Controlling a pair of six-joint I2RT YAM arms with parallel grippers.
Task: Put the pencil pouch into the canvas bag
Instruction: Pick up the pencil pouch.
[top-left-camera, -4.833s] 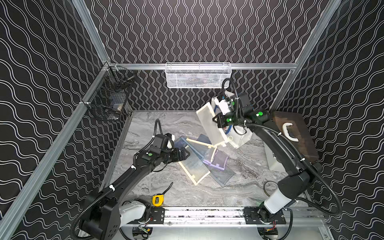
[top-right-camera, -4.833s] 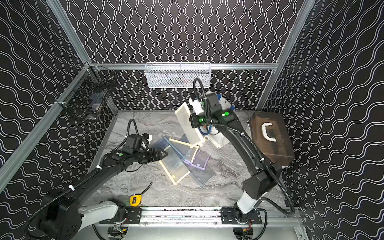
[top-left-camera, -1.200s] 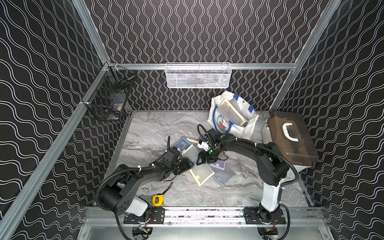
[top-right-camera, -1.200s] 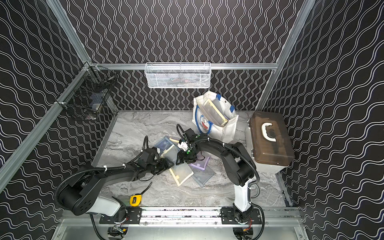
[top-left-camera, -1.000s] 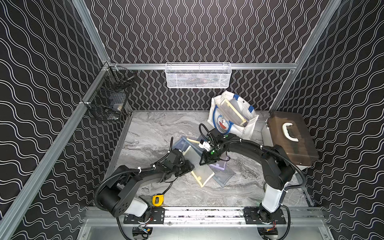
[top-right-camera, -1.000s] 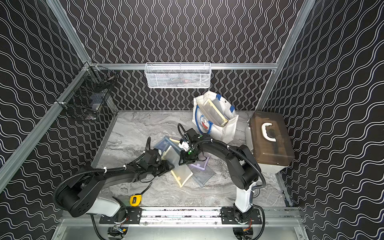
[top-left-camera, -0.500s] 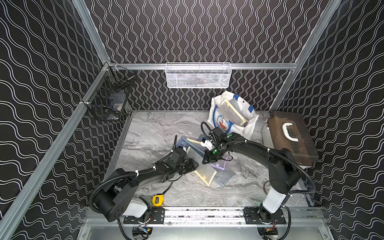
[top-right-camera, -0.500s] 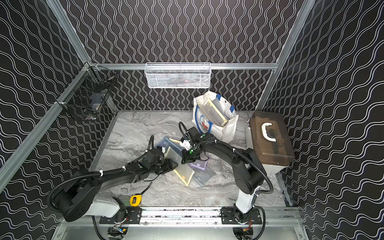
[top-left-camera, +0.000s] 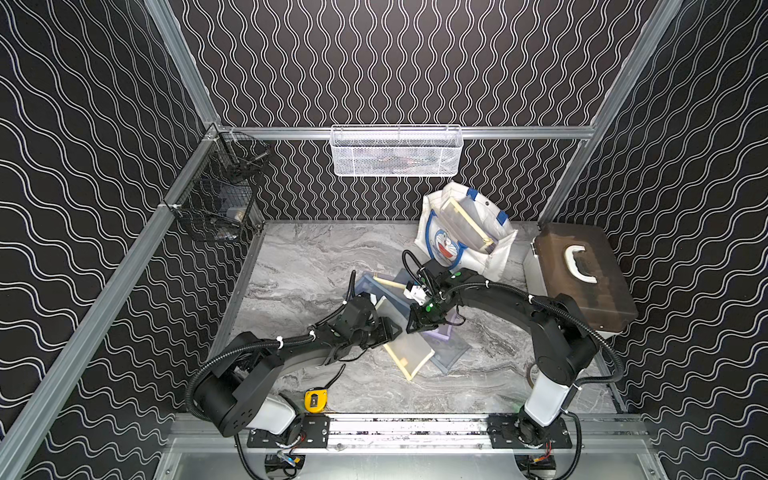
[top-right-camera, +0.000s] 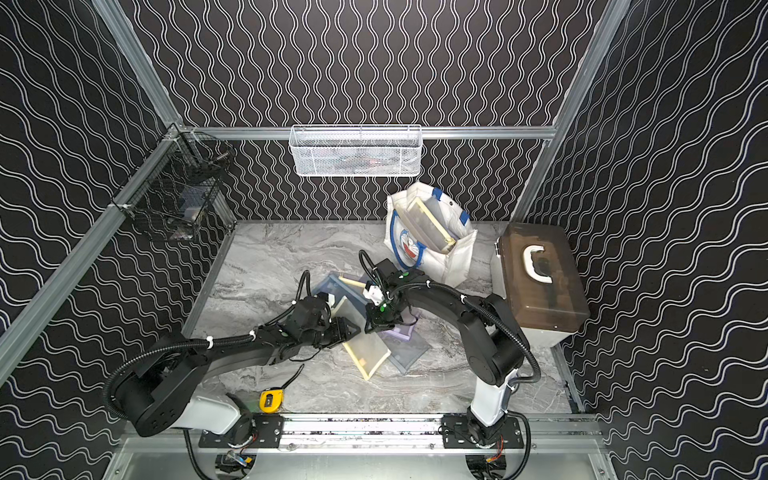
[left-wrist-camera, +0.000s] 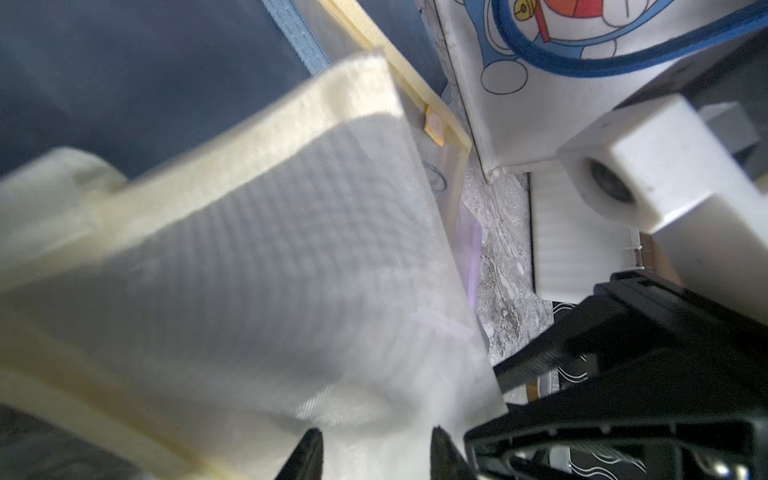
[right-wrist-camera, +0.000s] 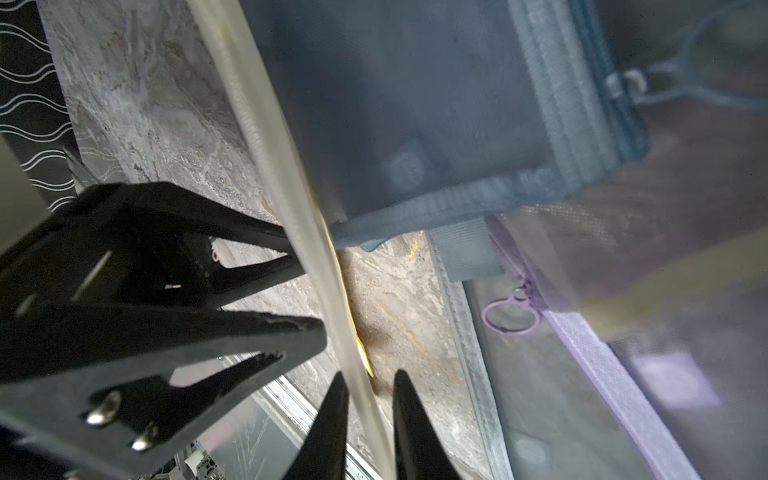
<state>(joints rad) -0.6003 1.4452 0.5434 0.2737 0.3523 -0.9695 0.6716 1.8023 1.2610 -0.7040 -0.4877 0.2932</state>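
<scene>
The pencil pouch (top-left-camera: 409, 353), white mesh with cream trim, lies tilted in the middle of the table, also in a top view (top-right-camera: 368, 351). My right gripper (right-wrist-camera: 368, 382) is closing on its thin raised edge (right-wrist-camera: 282, 166); in both top views it sits at the pouch's right side. My left gripper (left-wrist-camera: 376, 436) stands open, its tips against the pouch's flat face (left-wrist-camera: 270, 257), at the pouch's left side (top-left-camera: 395, 332). The canvas bag (top-left-camera: 478, 257), white with blue handles and a cat face, stands at the back right with another cream-trimmed pouch (top-left-camera: 465, 220) inside.
A blue pouch (top-left-camera: 361, 286) and a purple one (top-left-camera: 440, 334) lie under and around the held pouch. A brown case (top-left-camera: 582, 274) stands right of the bag. A white mesh basket (top-left-camera: 395, 151) and a black wire basket (top-left-camera: 216, 199) hang on the walls. A yellow tape measure (top-left-camera: 316, 401) lies at the front.
The pouch once held above the bag now sits in it. Over the last second the left gripper slid right against the cream pouch, which shifted right and forward with the right gripper.
</scene>
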